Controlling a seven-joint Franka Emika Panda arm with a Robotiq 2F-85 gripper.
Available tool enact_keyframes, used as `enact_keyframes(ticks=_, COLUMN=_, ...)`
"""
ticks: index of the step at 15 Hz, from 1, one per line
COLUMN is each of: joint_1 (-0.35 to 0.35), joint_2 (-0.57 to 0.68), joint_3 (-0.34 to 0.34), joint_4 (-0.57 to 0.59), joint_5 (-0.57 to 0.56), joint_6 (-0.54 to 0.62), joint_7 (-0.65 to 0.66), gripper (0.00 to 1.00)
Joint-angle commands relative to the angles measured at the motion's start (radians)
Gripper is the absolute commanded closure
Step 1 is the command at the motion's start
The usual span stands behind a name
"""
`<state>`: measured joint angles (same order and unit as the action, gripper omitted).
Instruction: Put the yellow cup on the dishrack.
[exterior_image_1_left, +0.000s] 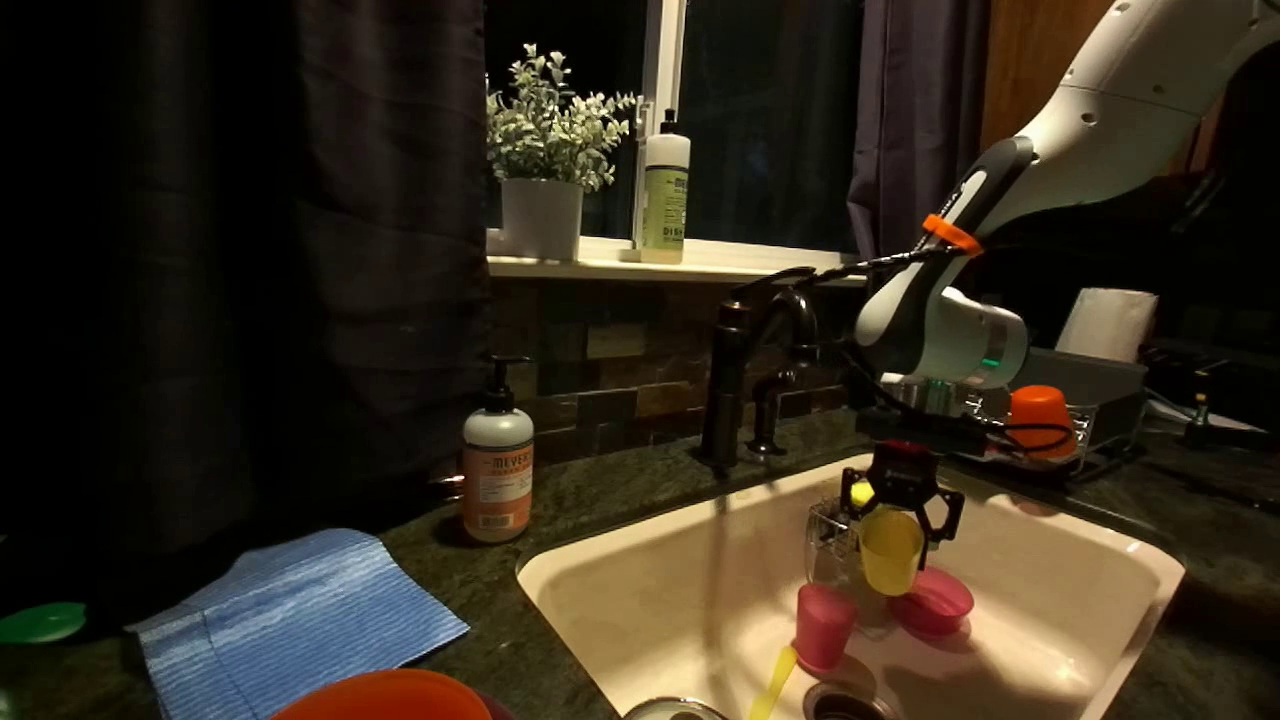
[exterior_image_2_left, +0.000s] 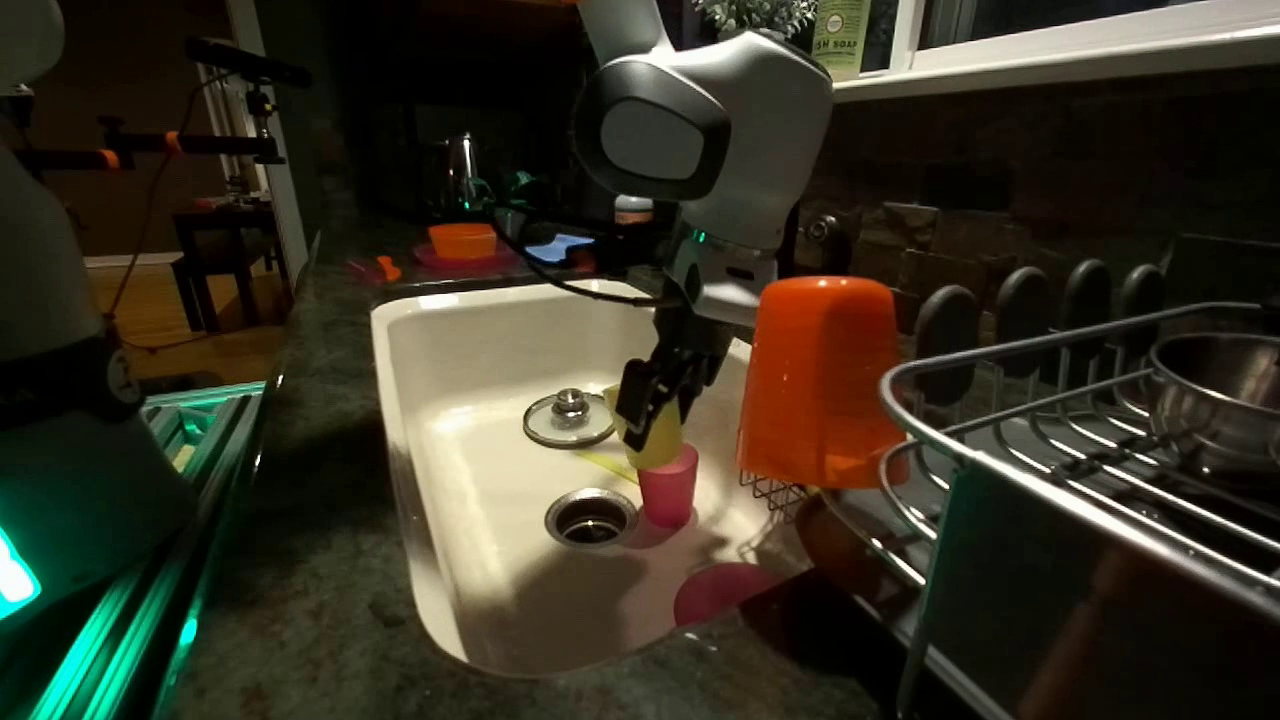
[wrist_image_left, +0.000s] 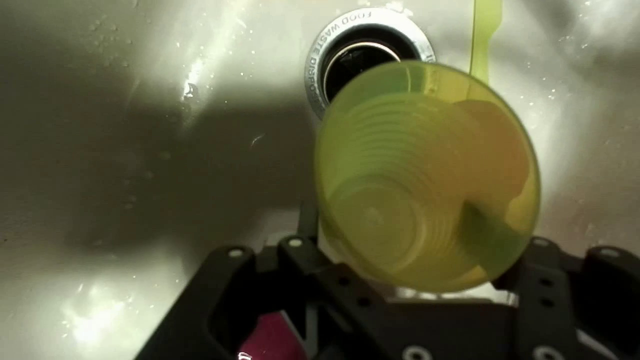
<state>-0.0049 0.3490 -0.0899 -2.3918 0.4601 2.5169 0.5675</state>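
The fingers clasp the yellow cup by its sides, mouth upward, probably to carry it clear of the sink beneath them to the dishrack.

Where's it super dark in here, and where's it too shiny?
In an exterior view, the dark fabric curtain at left melts almost into black; in an exterior view, a white-green glow at the left edge is washed out; in the wrist view, glare spots the glossy off-white sink, and a big shadow lies left of the translucent yellow-green plastic cup.
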Motion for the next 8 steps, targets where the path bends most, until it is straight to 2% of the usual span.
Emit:
enact_keyframes(ticks=1, joint_1=0.03, joint_2=-0.1, joint_3=-0.021, joint_4=-0.074, joint_5=-0.065, joint_6=0.054, joint_7=0.077, gripper=0.53)
enact_keyframes(ticks=4, joint_1=0.038, joint_2=-0.147, joint_3=-0.04, joint_4=-0.084, joint_5=-0.152, joint_6=0.086, joint_7=0.133, gripper=0.53)
enact_keyframes(ticks=8, joint_1=0.054, joint_2=-0.195, joint_3=-0.078, joint_4=-0.09, joint_5=-0.352, joint_6=0.136, joint_7=0.271, gripper=0.53)
